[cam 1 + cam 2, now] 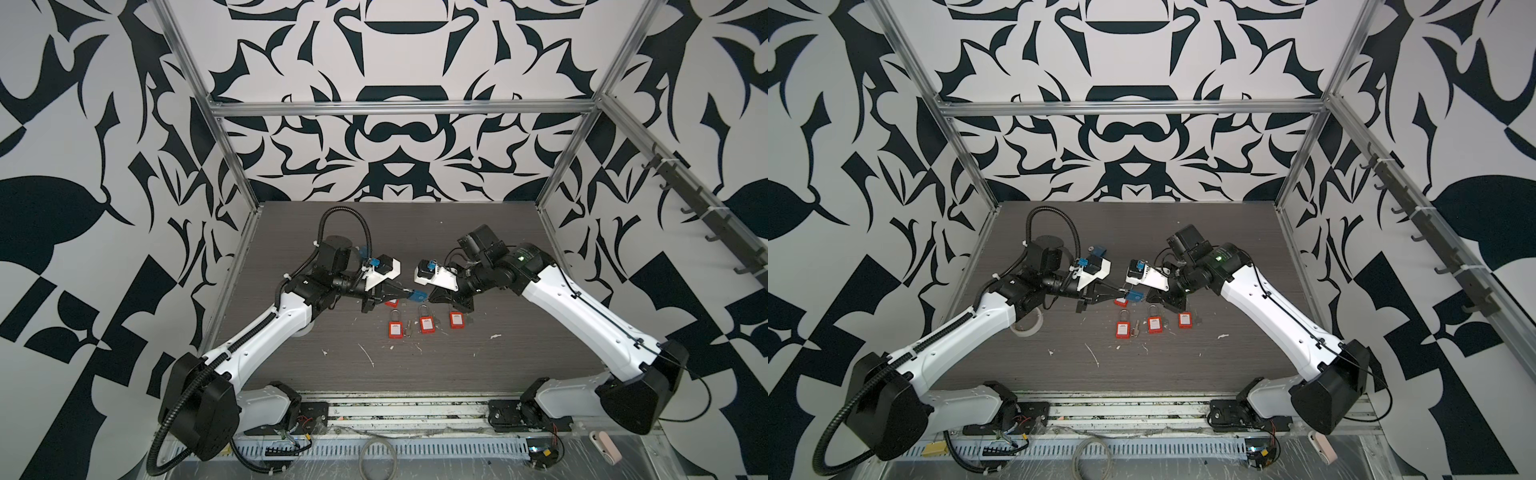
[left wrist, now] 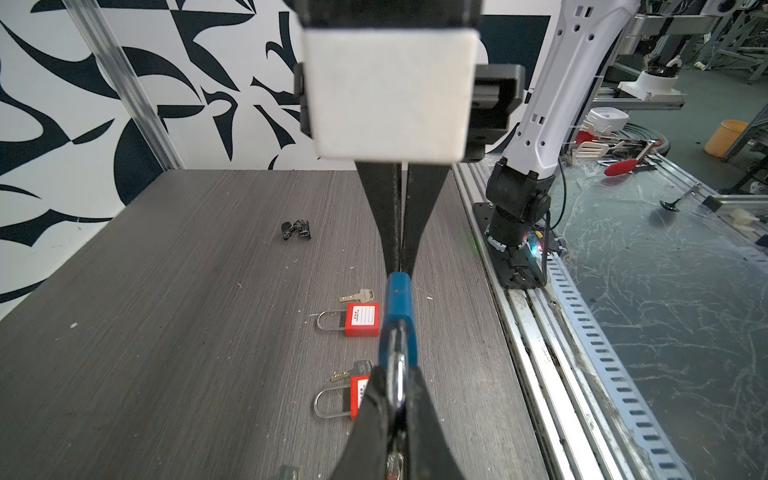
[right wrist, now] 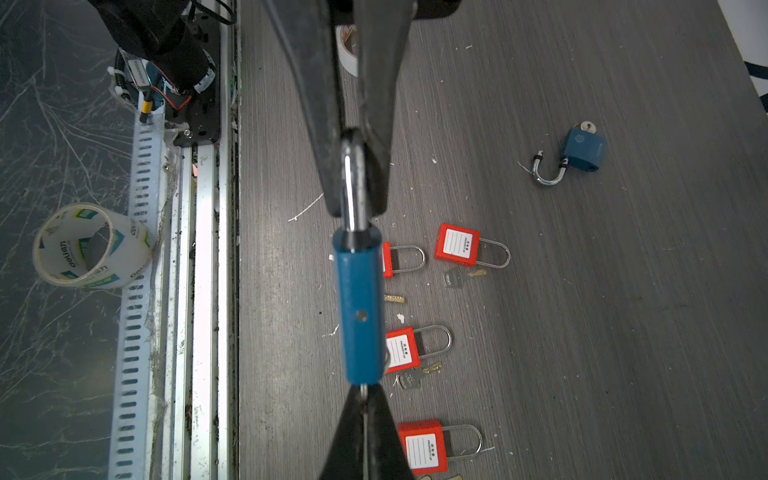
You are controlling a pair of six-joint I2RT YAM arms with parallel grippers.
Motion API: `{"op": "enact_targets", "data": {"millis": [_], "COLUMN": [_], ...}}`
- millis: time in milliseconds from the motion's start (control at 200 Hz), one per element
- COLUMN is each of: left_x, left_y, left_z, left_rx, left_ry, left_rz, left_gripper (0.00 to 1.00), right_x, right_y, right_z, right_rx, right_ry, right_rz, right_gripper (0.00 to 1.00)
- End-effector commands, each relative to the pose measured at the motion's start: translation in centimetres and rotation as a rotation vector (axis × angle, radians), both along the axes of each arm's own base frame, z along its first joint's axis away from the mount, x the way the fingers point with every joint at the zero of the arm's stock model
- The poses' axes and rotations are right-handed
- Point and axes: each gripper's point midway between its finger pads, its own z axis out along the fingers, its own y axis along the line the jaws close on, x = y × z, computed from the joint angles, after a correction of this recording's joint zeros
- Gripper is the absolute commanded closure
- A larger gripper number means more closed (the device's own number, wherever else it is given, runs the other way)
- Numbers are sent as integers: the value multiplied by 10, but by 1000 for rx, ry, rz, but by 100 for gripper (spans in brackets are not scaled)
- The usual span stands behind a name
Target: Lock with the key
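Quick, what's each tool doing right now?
Left tool: shut on the blue padlock's shackle.
Right tool: shut at that padlock's base, apparently pinching its key.

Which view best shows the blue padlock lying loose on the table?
The right wrist view: the loose blue padlock lies unobstructed, shackle open, key inserted. Both top views show only a small blue patch beside the left arm. The left wrist view misses it.

Four red padlocks [image 3: 456,245] [image 3: 401,352] [image 3: 422,451] [image 3: 387,259], two blue padlocks [image 3: 359,311] [image 3: 584,149]
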Motion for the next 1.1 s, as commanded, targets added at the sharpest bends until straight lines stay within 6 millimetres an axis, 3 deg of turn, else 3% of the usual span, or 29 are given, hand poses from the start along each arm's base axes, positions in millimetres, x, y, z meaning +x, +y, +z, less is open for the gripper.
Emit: {"op": "enact_targets", "data": {"millis": [0,445,490,780,1095], "left_x": [-6,-6,-2,0,-2], "left_y": [-1,-1,-4,-5,-5], "left_z": [13,17,7,9,12], "left_rx": [-18,-21,-5,-10,-18], "left_ry": [-31,-48,-22,-24,-29], "left_rz": [-55,-63,-63,-71,-79], "left_gripper": [100,100,100,100,100], "right_x": [1,-4,-5,-6,-3], "right_y": [5,5,4,7,4], "right_z": [12,20,20,20,4], "right_rx": [41,54,48,50,-2], "right_ry": [-35,-31,-24,-6,24], "right_rz": [27,39,42,56,59], "right_gripper": [93,76,76,79,84]}}
